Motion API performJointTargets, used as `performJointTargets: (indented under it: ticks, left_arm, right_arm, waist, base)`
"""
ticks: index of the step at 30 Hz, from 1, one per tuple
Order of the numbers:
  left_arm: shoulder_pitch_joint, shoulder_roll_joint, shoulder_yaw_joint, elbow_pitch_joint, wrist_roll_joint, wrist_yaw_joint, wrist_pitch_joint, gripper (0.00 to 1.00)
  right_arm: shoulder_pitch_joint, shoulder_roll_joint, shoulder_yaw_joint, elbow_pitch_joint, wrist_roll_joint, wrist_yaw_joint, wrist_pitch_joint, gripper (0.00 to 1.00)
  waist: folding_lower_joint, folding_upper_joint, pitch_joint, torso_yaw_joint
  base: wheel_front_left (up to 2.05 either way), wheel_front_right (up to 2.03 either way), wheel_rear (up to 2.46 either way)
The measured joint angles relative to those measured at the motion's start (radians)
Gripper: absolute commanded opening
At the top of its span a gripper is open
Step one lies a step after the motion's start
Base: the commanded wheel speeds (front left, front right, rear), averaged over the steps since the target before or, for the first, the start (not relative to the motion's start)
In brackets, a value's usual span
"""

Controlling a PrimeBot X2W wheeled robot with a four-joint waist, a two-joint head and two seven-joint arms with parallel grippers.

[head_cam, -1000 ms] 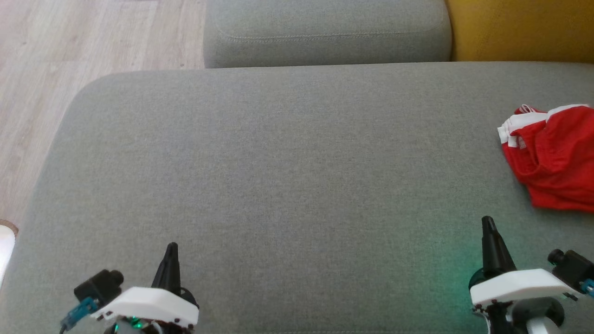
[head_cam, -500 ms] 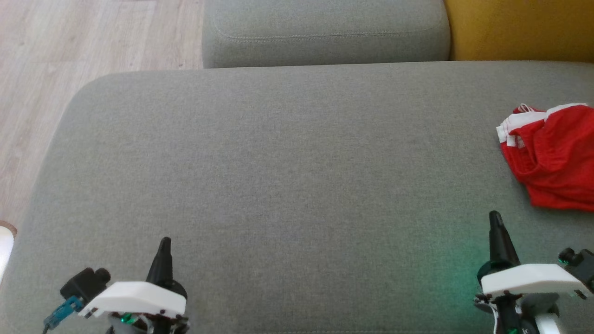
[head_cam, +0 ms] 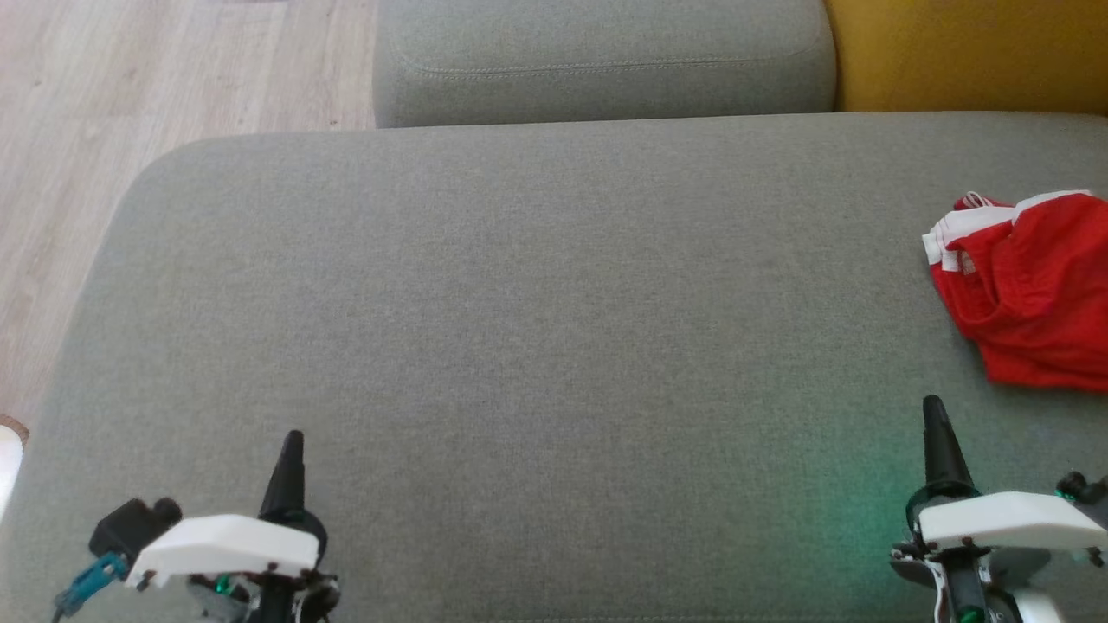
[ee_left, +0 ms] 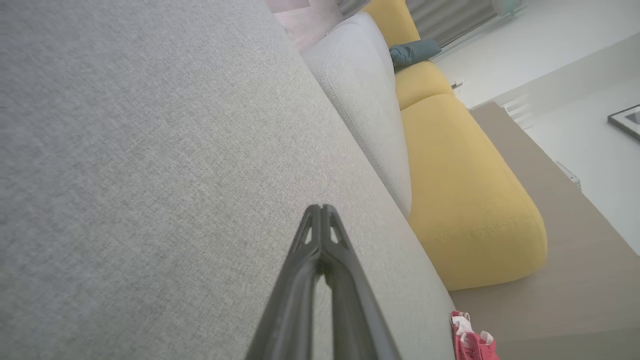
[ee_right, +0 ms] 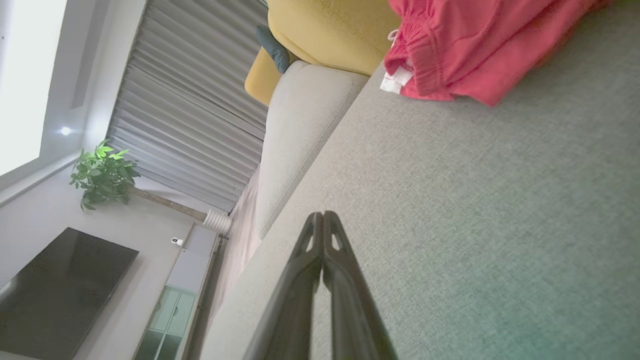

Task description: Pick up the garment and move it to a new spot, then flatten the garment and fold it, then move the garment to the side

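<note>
From the head view we see the red garment with white trim, bunched up at the far right edge of the grey sofa seat and partly cut off by the frame. Both claws sit low over the near side of the seat, the left claw at the lower left and the right claw at the lower right. Each has its two dark fingers pressed together into one point, pinching nothing. The right claw is near the garment but not touching it, and the left claw is well apart from it. This view also gives us the wooden floor off to the left, plus a grey back cushion and a yellow cushion behind the seat.

The left wrist view looks along the seat, so we pick up a teal pillow and a framed picture on the wall. The garment there is just a small red-and-white lump at the bottom right.

The right wrist view gets the garment much closer, so we can make out gathered fabric and a white bit at its edge. Behind it are a potted plant, a dark TV and grey blinds.
</note>
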Motion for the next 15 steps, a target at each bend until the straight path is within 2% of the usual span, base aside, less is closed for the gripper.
performJointTargets:
  ticks: [15]
  left_arm:
    - [-0.019,0.000,0.041,-0.002,-0.150,-0.026,0.041,0.00]
  right_arm:
    - [-0.020,0.000,-0.022,0.000,0.155,0.000,0.021,0.00]
  waist:
    - [0.0000,0.0000,0.000,-0.004]
  base:
    - [0.00,0.00,0.00]
